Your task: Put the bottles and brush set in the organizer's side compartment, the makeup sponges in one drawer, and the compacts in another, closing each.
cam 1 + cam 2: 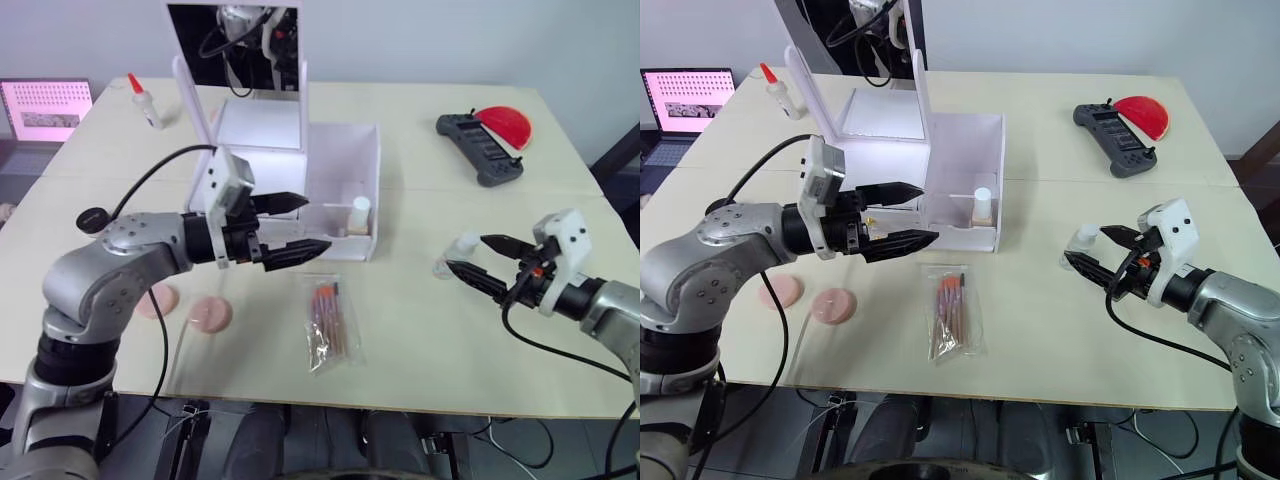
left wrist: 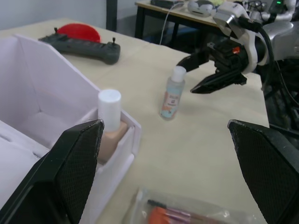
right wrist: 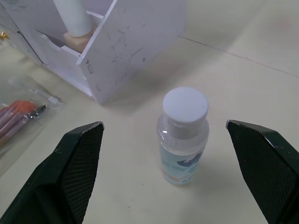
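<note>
Right claw (image 1: 1087,249) open by clear bottle (image 3: 183,135), left claw (image 1: 908,214) open, organizer (image 1: 965,160) top cut off.

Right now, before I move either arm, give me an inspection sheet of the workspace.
Surface: pale table, two tops butted together.
Job's things: white organizer, mirror raised; beige bottle standing in its side compartment; clear bottle upright on the table, apart from the organizer; bagged brush set lying flat before the organizer; two pink sponges near the table's left front. Compacts: a black one at the table's left, partly behind the left arm.
Clutter: dark handheld controller, red half-round object, red-tipped squeeze bottle.
Grippers: left gripper open, above the table before the organizer; right gripper open, facing the clear bottle, not touching.
Cables: black cable looping over the left arm.
Surroundings: laptop at far left.
</note>
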Available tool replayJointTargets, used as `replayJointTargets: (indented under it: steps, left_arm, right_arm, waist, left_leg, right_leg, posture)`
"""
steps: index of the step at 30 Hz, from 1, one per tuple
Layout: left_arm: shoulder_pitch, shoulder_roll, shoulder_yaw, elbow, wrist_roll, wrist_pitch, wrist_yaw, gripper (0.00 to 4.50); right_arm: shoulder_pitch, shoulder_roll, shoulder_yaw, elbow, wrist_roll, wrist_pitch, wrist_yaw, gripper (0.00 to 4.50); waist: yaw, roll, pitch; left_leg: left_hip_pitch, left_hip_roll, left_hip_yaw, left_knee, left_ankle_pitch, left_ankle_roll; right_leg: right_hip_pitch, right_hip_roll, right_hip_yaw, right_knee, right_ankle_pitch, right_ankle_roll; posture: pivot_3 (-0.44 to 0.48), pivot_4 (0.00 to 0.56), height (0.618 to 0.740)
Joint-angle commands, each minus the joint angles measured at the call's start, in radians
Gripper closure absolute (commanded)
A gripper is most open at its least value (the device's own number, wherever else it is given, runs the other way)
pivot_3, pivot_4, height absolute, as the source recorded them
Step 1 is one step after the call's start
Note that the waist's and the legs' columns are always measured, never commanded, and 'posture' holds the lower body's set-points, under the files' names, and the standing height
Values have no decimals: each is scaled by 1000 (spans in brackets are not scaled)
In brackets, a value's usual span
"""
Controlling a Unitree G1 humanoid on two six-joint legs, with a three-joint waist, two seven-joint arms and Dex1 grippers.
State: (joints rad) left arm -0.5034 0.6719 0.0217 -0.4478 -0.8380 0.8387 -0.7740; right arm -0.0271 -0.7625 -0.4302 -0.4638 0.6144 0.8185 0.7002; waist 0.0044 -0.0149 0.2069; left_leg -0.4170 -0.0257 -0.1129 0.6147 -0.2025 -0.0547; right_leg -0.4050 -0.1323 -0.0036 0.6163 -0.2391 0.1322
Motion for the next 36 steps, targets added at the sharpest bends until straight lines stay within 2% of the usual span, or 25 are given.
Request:
replayJointTargets:
  steps: [1,2,4,15,25,36]
  left_arm:
    - [-7,9,21,-34,-7,0,8,0]
    - [-7,9,21,-34,-9,4,9,0]
    - [-8,9,20,-33,-15,12,8,0]
    - [-13,7,13,-36,-13,25,1,0]
    - [-8,12,21,-41,-15,27,5,0]
    - [-13,10,16,-38,-10,22,2,0]
  right_arm:
    - [-36,17,-7,-16,19,-21,-30,589]
    - [-41,18,-6,-16,20,-21,-35,909]
    - [-48,15,9,-18,9,-27,-38,1841]
    - [-76,3,61,15,-17,-48,-56,1841]
    - [-45,-19,-2,60,-17,-90,-29,1841]
    - [-31,-21,-8,58,-3,-101,-7,1841]
  waist:
    - [1,0,0]
    - [1,0,0]
    - [2,0,0]
    - [2,0,0]
    - [2,0,0]
    - [2,0,0]
  left_leg:
    - [0,0,0,0,0,0]
    - [0,0,0,0,0,0]
    - [0,0,0,0,0,0]
    - [0,0,0,0,0,0]
    - [0,0,0,1,0,0]
    - [0,0,0,1,0,0]
  right_leg:
    - [0,0,0,0,0,0]
    - [0,0,0,0,0,0]
    - [0,0,0,0,0,0]
    - [0,0,0,0,0,0]
    - [0,0,0,1,0,0]
    - [0,0,0,1,0,0]
  posture:
    - [0,150,740]
    - [0,150,740]
    - [0,150,740]
    - [0,150,740]
    - [0,150,740]
    - [0,150,740]
